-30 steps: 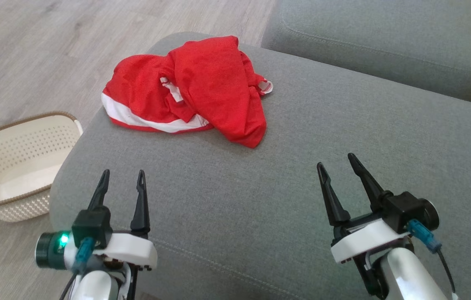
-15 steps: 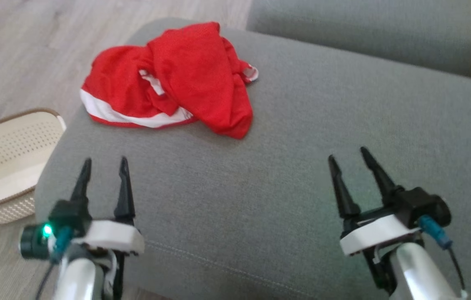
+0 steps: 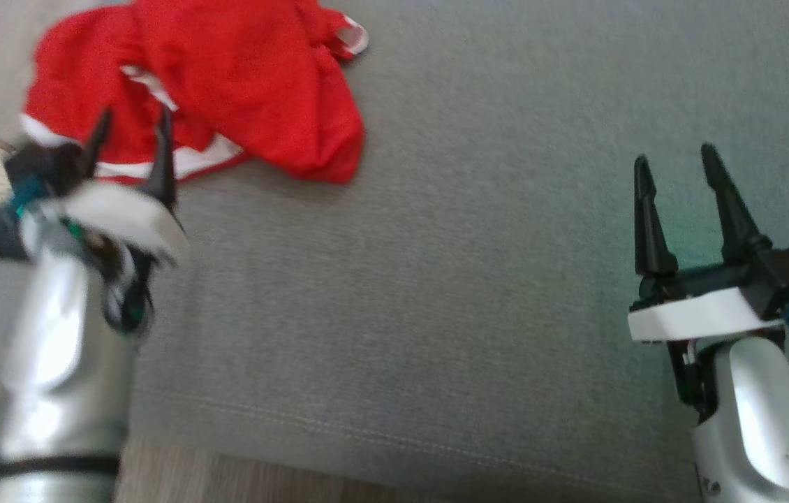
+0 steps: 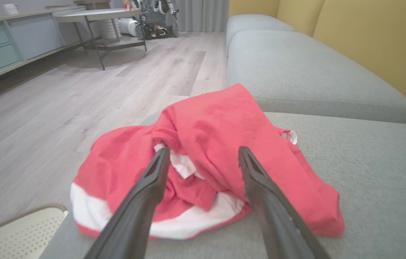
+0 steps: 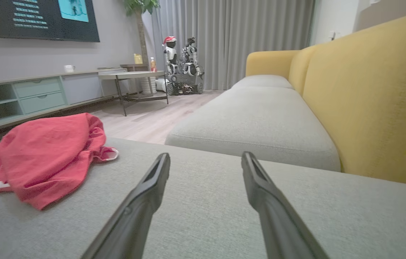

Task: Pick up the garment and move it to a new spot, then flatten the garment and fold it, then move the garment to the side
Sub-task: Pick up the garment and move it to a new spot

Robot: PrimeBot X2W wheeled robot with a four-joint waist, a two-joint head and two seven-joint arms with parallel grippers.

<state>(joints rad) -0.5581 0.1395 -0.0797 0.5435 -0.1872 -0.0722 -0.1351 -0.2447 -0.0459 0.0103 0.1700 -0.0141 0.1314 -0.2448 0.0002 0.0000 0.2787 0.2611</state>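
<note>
At the far left, a cream perforated plastic basket sits on the floor beside the grey fabric sofa cushion. The left gripper, fingers apart and empty, points straight at the crumpled red mesh garment with white bands. The garment lies just ahead at the cushion's left end, its long side across the fingers. The right gripper, also spread and empty, is well apart, so the left arm looks better placed.

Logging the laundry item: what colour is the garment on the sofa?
The garment is red with a white band along one edge and white trim; the left wrist view shows it best.
</note>
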